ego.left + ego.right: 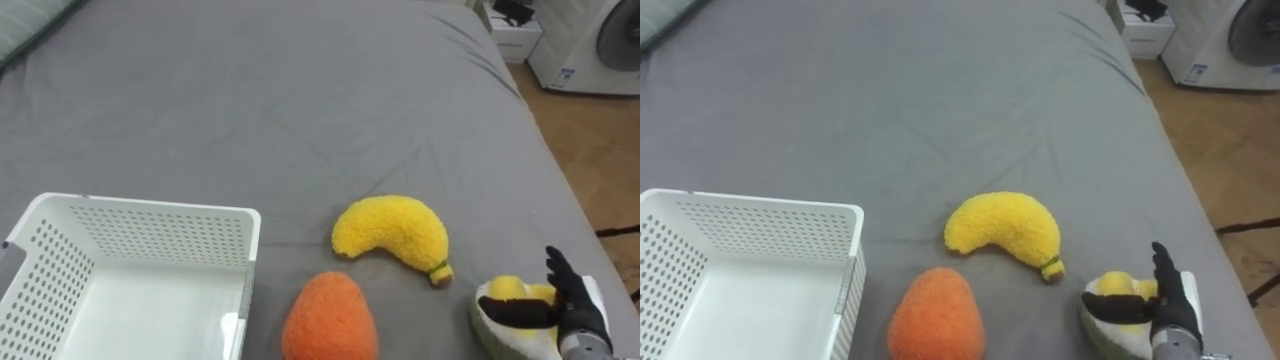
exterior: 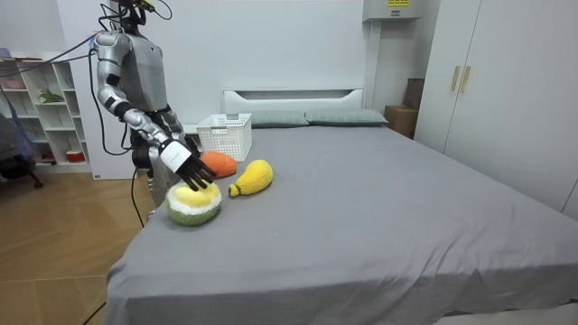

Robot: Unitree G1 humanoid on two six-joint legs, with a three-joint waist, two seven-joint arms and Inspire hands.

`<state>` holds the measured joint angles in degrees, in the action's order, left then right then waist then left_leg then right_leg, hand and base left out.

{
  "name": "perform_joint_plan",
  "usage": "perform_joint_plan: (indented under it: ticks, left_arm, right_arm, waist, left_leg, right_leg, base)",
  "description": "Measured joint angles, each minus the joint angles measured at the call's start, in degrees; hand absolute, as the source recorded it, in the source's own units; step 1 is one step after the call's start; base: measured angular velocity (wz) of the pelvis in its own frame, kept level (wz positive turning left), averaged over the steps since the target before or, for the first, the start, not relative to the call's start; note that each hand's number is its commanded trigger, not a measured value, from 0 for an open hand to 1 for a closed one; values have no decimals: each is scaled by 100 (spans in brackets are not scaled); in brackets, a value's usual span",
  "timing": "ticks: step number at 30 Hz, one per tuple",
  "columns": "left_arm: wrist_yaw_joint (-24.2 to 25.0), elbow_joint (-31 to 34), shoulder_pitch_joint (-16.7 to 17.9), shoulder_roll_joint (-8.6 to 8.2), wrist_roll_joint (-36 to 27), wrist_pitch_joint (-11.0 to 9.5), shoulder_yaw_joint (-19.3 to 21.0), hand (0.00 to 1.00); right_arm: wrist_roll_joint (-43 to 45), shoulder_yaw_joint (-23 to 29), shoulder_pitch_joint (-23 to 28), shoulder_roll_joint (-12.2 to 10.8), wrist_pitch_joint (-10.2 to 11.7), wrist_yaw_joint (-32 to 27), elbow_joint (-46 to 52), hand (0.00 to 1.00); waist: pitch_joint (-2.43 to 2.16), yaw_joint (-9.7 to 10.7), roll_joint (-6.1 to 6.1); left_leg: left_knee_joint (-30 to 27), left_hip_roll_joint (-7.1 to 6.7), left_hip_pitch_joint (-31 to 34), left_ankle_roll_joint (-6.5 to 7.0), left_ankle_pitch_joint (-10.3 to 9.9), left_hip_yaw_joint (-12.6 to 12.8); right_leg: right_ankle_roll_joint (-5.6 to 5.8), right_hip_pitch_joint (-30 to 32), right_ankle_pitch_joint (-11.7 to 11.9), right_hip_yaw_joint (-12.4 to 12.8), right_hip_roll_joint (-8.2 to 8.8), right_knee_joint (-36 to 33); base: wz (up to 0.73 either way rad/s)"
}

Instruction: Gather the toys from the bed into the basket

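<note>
Robot stands at the long side of bed (image 2: 379, 208), right arm reaching down onto it (room view). Right hand (image 1: 582, 308) sits near the bed's edge, at lower right of the eye views.

Hand state: fingers spread and mostly straight, thumb laid over the top of round toy (image 1: 503, 292). The four fingers point up and away. The thumb lies across the toy's yellow centre.

Round toy: yellow middle, white rim, green underside per room view. It rests on the grey bed cover directly under the hand, touching the thumb.

Other items, ref. hand:
- Banana toy (image 1: 392, 232): yellow plush, left of hand and slightly beyond it. Near the round toy but apart from it. Stem end points toward hand.
- Orange toy (image 1: 330, 318): plush, further left of hand, just beside banana toy on the robot's side.
- Basket (image 1: 150, 210): white, perforated walls, farthest left of hand, past orange toy and near it. Stands on bed, open side up.
- Washing machine (image 1: 600, 40): off the bed, well beyond hand, on wood floor (image 1: 590, 150).
</note>
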<state>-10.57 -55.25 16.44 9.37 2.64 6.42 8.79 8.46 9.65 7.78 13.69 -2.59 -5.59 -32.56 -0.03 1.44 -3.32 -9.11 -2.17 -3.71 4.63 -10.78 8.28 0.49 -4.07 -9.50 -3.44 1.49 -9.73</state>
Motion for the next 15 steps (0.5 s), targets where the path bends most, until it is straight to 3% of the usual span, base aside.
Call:
perform_joint_plan:
  ticks: [2, 4, 7, 15]
  left_arm:
    - [-4, 4, 4, 17, 142, 25, 1, 0]
    - [-36, 13, 6, 31, 195, 67, -9, 0]
    - [-57, 12, -2, 30, 192, 66, -23, 0]
    - [-51, 9, -24, 27, 194, 59, -123, 0]
  right_arm:
    - [196, 0, -5, 32, -13, 84, -270, 0]
    - [299, -72, -9, 109, -67, 145, -628, 0]
    - [456, -163, -22, 159, -67, 138, -1016, 0]
    - [1034, -222, -131, 222, -49, 110, -1460, 0]
  waist:
    - [-15, -15, -35]
    - [-59, -24, -105]
    - [-47, -37, -138]
    - [-43, -59, -84]
  left_leg:
    - [27, -3, 0, -1, 1, -32]
    - [15, -3, -2, -4, 3, -59]
    - [-16, -3, 3, -5, -7, -80]
    - [-58, -2, 11, -7, -30, -147]
  right_leg:
    - [-1, 2, 1, -2, -2, -2]
    - [-8, -11, 5, -28, -5, -4]
    - [-13, -66, 15, -55, -4, 8]
    - [-17, -98, 29, -127, -3, 6]
  base:
    - [2]
    - [4]
    - [4]
    - [4]
